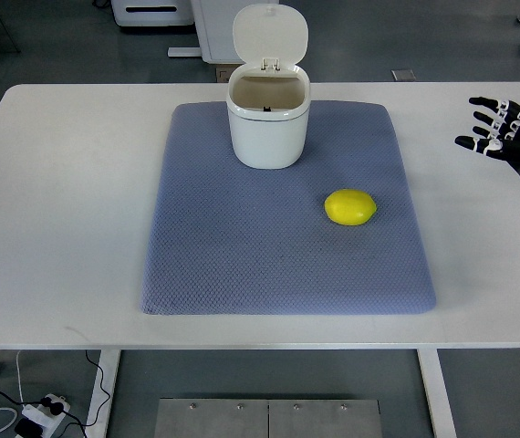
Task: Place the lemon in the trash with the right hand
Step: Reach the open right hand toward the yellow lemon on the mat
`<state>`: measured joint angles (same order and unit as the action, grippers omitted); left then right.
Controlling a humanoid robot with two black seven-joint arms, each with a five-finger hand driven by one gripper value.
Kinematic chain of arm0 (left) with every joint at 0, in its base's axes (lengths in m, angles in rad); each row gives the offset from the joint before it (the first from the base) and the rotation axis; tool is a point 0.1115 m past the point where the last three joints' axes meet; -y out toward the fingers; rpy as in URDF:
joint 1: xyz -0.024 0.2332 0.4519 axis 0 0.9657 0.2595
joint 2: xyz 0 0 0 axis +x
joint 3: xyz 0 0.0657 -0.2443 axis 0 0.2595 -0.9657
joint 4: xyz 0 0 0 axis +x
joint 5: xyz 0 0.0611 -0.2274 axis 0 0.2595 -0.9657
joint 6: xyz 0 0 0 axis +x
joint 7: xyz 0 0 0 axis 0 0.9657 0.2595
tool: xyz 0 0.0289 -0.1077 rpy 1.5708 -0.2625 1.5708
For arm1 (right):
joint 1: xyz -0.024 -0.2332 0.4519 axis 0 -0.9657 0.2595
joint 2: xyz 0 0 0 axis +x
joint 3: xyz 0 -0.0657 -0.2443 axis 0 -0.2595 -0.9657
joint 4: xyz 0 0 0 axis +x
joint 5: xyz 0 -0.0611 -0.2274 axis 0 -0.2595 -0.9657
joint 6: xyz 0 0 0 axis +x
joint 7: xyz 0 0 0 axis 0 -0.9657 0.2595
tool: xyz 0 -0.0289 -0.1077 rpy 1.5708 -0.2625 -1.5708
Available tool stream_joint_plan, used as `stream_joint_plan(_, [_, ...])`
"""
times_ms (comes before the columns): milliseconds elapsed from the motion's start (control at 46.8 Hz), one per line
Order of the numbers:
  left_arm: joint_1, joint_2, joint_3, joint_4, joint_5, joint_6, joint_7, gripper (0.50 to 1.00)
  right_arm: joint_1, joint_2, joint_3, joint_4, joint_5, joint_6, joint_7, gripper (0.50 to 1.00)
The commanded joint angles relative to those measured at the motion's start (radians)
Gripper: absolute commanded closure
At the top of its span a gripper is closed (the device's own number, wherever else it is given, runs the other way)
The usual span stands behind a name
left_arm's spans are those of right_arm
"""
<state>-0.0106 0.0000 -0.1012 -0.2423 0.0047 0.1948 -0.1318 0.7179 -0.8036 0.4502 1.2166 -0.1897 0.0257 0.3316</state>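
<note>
right hand [506, 137]: mine, fingers spread, empty, over the worktop [59, 210] at its right edge
lemon [350, 207]: on the blue mat [242, 255], right of centre, well apart from my hand
trash bin [268, 123]: lid up, back of mat
step: reach left, come down over the lemon, wrap fingers around its short axis
risk: round, may roll; close evenly

we log this as a lab or test room. grey floor [59, 36], white table [59, 201] on metal legs, a power strip [36, 415] with cables, white equipment base [150, 14] behind.
</note>
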Motion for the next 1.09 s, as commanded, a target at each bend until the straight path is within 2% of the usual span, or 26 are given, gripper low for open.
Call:
stream_joint_plan(0, [0.0,0.0,0.0,0.0,0.0,0.0,0.0,0.5,0.002,-0.038,-0.044,0.056,-0.039,0.002,0.018,0.5])
stream_joint_plan(107, [0.0,0.0,0.0,0.0,0.0,0.0,0.0,0.5,0.0,-0.06,-0.071,0.107,-0.115,-0.003,0.05,0.5])
stream_joint_plan(363, [0.0,0.0,0.0,0.0,0.0,0.0,0.0,0.5,0.0,-0.055,-0.111,0.113,-0.184,-0.018,0.053,0.5])
stream_joint_plan(663, [0.0,0.0,0.0,0.0,0.0,0.0,0.0,0.5,0.023,-0.003,-0.197,0.11,-0.281,-0.112,0.055,0.5])
stream_joint_plan(706, [0.0,0.0,0.0,0.0,0.0,0.0,0.0,0.5,0.025,0.001,-0.206,0.11,-0.284,-0.118,0.055,0.509])
stream_joint_plan(855, [0.0,0.0,0.0,0.0,0.0,0.0,0.0,0.5,0.049,0.027,-0.249,0.11,-0.336,-0.154,0.055,0.586])
stream_joint_plan(1069, [0.0,0.0,0.0,0.0,0.0,0.0,0.0,0.5,0.097,0.087,-0.297,0.107,-0.344,-0.196,0.055,0.588])
